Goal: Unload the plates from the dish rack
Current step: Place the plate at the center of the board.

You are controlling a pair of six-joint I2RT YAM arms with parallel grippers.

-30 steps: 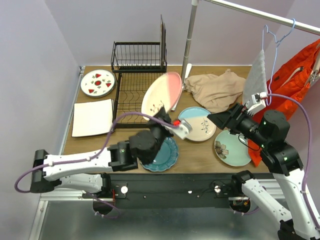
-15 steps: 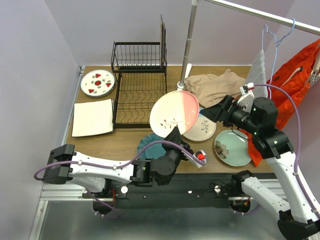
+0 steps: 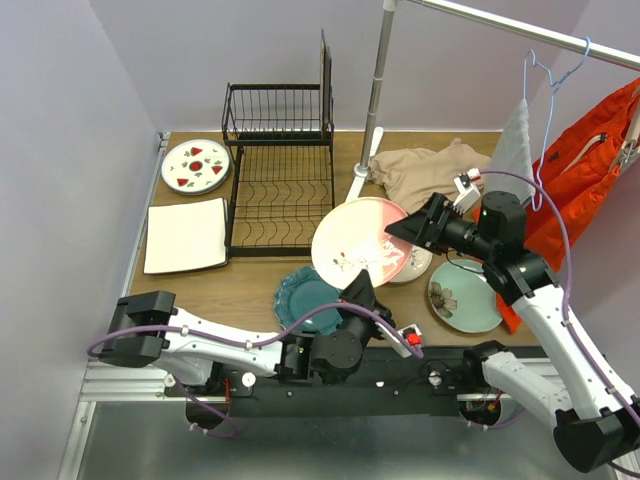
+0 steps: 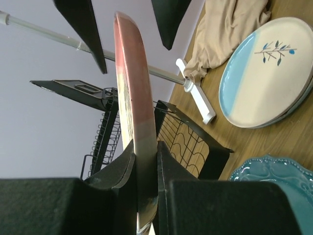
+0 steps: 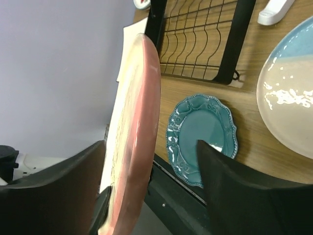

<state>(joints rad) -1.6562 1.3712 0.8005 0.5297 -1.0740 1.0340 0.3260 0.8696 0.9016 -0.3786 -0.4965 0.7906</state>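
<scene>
My left gripper [image 3: 357, 292] is shut on the lower rim of the cream-pink plate [image 3: 360, 240] and holds it tilted above the table, right of the dish rack [image 3: 277, 172]. In the left wrist view both pads [image 4: 171, 169] press the plate's rim [image 4: 138, 112]. My right gripper [image 3: 403, 228] is open, and its fingers straddle the plate's right rim [image 5: 139, 137] with a gap on one side. A teal plate [image 3: 305, 297], a cream-blue plate [image 3: 418, 264], a pale green plate [image 3: 463, 296], a red-fruit plate [image 3: 196, 165] and a square plate [image 3: 186, 235] lie on the table. A thin dark plate [image 3: 325, 70] stands on edge in the rack.
A metal rail stand [image 3: 376, 80] rises to the right of the rack, its white foot [image 4: 195, 95] on the table. A beige cloth [image 3: 430, 175] lies at the back right. A wire hanger [image 3: 545, 90], a grey cloth and an orange bag [image 3: 600, 140] hang at the right.
My left arm has swung the cream-pink plate away from the rack, rightward and nearer. My right gripper has moved left until its fingers stand around the plate's rim.
</scene>
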